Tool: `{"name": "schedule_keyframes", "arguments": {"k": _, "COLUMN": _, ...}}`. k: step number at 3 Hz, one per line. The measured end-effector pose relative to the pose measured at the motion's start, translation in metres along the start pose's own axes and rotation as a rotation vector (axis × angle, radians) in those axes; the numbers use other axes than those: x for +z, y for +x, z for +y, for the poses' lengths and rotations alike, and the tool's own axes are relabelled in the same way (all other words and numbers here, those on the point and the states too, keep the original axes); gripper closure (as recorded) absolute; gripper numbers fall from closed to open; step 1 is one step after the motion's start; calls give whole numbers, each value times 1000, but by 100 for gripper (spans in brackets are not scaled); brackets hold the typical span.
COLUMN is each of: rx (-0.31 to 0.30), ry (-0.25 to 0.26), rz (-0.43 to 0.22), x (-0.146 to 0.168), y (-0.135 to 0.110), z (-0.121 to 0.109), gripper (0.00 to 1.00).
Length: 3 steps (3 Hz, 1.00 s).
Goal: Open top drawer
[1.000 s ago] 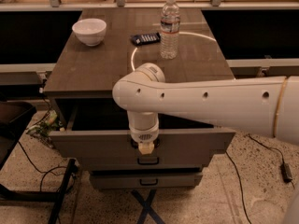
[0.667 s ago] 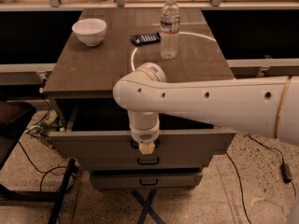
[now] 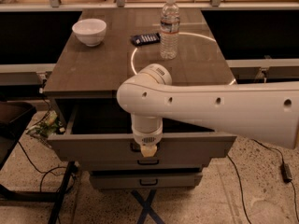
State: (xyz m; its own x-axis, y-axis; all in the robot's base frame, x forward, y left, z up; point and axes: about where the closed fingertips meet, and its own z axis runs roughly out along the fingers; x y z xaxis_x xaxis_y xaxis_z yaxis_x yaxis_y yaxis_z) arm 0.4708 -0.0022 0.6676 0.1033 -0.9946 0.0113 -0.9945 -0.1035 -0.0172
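Note:
The top drawer point(image 3: 93, 148) is the widest grey drawer, right under the table top point(image 3: 93, 73). It stands pulled out toward the camera, and its dark inside shows behind the front panel. My gripper point(image 3: 148, 150) points down from the white arm point(image 3: 210, 108) and sits at the centre of the drawer's front, over the spot where the handle is. The handle itself is hidden behind it. Below are the mid-sized drawer with its small handle point(image 3: 148, 162) and the smallest drawer point(image 3: 145, 180), both closed.
On the table top stand a white bowl point(image 3: 89, 31), a clear water bottle point(image 3: 169, 28) and a dark flat object point(image 3: 145, 38). Cables point(image 3: 28, 164) and a black stand point(image 3: 14, 120) lie on the floor to the left. A cable with an adapter point(image 3: 286, 171) lies to the right.
The gripper and the top drawer's front have come slightly further out toward the camera. The things on the table have not moved.

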Motion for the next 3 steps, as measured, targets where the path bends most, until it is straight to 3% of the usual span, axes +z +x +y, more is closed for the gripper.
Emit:
{"name": "schedule_keyframes", "arguments": {"k": 2, "rx": -7, "ry": 102, "rz": -36, "x": -50, "y": -2, "z": 27, "gripper": 100}}
{"name": "schedule_keyframes", "arguments": {"k": 3, "rx": -19, "ry": 212, "rz": -51, "x": -112, "y": -3, "z": 47, "gripper": 100}}
